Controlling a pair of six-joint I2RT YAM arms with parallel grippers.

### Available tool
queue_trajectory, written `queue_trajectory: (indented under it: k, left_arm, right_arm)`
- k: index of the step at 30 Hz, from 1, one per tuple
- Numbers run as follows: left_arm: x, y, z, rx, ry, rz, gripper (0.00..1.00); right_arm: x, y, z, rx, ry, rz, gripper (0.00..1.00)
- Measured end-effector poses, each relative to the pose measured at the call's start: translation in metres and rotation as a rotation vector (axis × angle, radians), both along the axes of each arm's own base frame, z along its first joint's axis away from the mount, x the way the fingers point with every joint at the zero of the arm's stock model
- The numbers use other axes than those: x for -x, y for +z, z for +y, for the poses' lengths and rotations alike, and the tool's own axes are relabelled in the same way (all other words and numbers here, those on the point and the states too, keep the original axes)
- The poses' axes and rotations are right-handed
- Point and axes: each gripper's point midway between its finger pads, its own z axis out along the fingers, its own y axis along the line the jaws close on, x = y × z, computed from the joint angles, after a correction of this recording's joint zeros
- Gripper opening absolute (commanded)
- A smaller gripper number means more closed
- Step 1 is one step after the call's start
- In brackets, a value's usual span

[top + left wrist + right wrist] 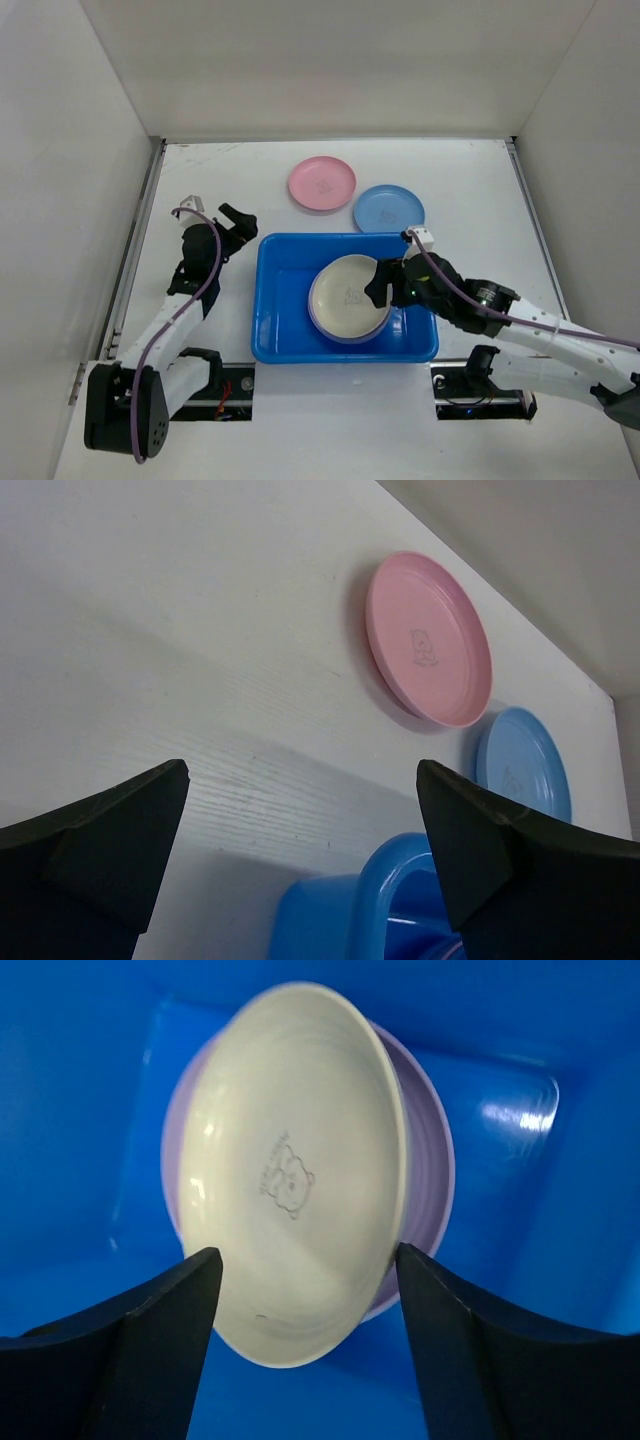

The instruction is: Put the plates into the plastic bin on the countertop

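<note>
**Top camera: what is in the blue tub (262,300)**

A cream plate (345,290) lies on a purple plate (340,339) in the tub, low in the middle of the white table (480,190). The right hand (380,285) is at their right edge. A pink plate (322,184) and a light blue plate (388,209) lie outside, upper middle.

Left wrist camera: the left hand (300,850) is wide open and empty.

Right wrist camera: the right hand's fingers (150,1350) stand apart, gripping nothing.
</note>
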Motion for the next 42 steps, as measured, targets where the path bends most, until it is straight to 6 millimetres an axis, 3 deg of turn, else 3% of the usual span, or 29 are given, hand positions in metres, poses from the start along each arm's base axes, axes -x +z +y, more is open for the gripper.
queue_trajectory:
  k: [5,14,20,23,26,32,39,42]
  left_arm:
    - [-0.03,0.001,-0.012,0.046,-0.057,0.035,1.0]
    - [-0.086,0.004,-0.038,0.099,-0.156,0.049,0.98]
    - [-0.143,0.009,-0.06,0.127,-0.237,0.033,0.9]
    - [-0.173,-0.004,-0.07,0.138,-0.274,0.052,0.87]
    - [-0.193,-0.03,-0.079,0.141,-0.306,0.106,0.81]
    - [-0.205,-0.085,-0.09,0.112,-0.364,0.218,0.74]
    - [-0.223,-0.091,-0.104,0.053,-0.461,0.219,0.68]
    - [-0.228,-0.095,-0.108,0.025,-0.491,0.229,0.6]
  right_arm:
    - [-0.009,0.032,0.0,-0.013,0.017,-0.077,0.82]
    - [-0.02,0.047,-0.028,0.039,-0.004,-0.141,0.82]
    - [-0.039,0.058,-0.053,0.045,-0.079,-0.191,0.82]
    - [-0.046,0.056,-0.059,0.054,-0.093,-0.194,0.83]
    - [-0.051,0.054,-0.063,0.059,-0.099,-0.193,0.82]
    - [-0.062,0.054,-0.066,0.05,-0.108,-0.191,0.82]
    - [-0.065,0.057,-0.064,0.032,-0.103,-0.203,0.82]
    - [-0.065,0.057,-0.065,0.031,-0.106,-0.203,0.82]
